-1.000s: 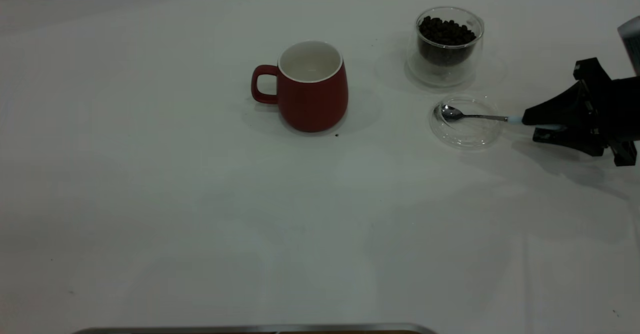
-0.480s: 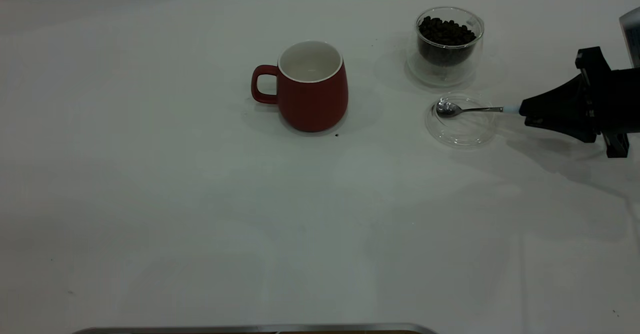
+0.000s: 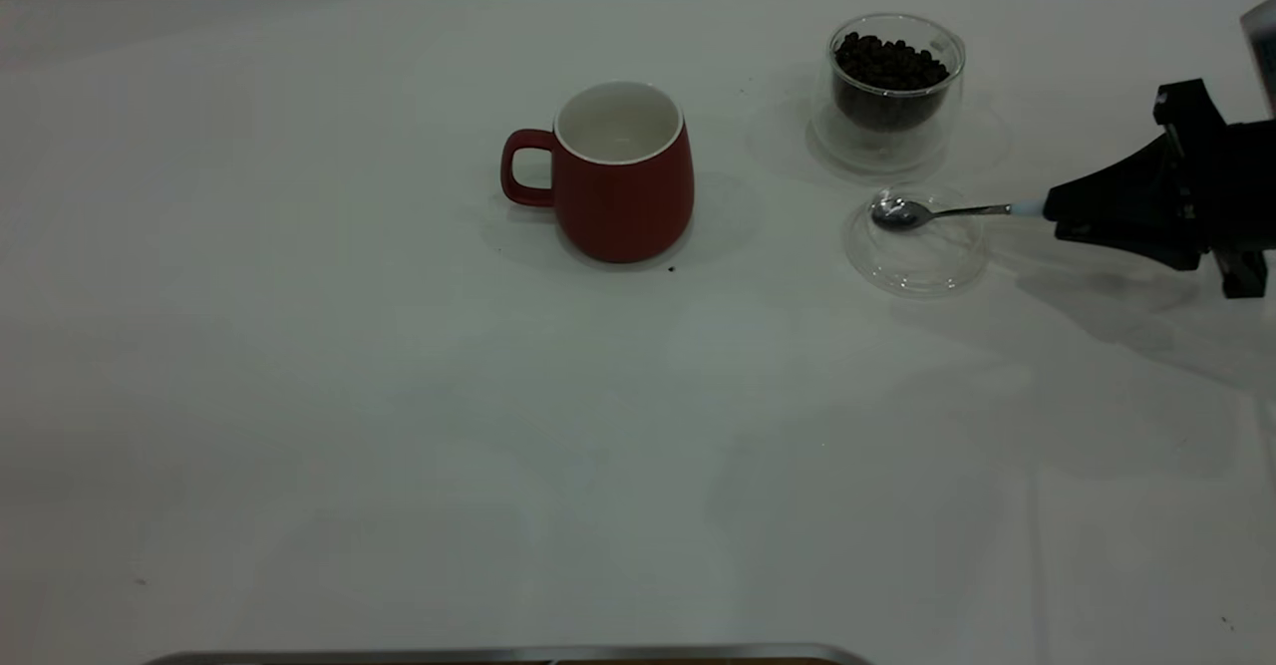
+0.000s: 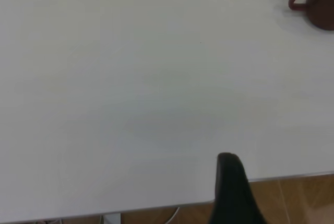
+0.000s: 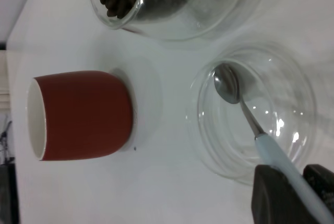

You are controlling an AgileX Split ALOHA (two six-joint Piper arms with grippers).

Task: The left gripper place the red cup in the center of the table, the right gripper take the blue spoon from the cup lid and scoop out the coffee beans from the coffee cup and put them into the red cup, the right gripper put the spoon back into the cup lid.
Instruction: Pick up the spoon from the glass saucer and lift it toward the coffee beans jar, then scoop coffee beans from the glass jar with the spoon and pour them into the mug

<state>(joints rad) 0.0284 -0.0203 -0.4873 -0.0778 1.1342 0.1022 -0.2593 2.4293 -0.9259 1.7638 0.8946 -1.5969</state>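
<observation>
The red cup [image 3: 621,174] stands near the middle of the white table [image 3: 399,426], empty and white inside; it also shows in the right wrist view [image 5: 81,114]. The coffee cup [image 3: 893,87] with coffee beans [image 3: 887,62] stands at the back right. The clear cup lid [image 3: 915,246] lies just in front of it. My right gripper [image 3: 1059,214] is shut on the pale handle of the blue spoon [image 3: 937,212] and holds its bowl slightly above the lid [image 5: 255,112]. My left gripper shows only one black finger [image 4: 232,187] at the table's edge.
A single dark bean or crumb [image 3: 671,268] lies on the table just in front of the red cup. A grey metal edge [image 3: 498,655] runs along the near side of the table.
My right gripper closed on the spoon's handle and lifted it; the spoon's bowl rose off the lid and the gripper moved slightly up and back. The lid shifted a little.
</observation>
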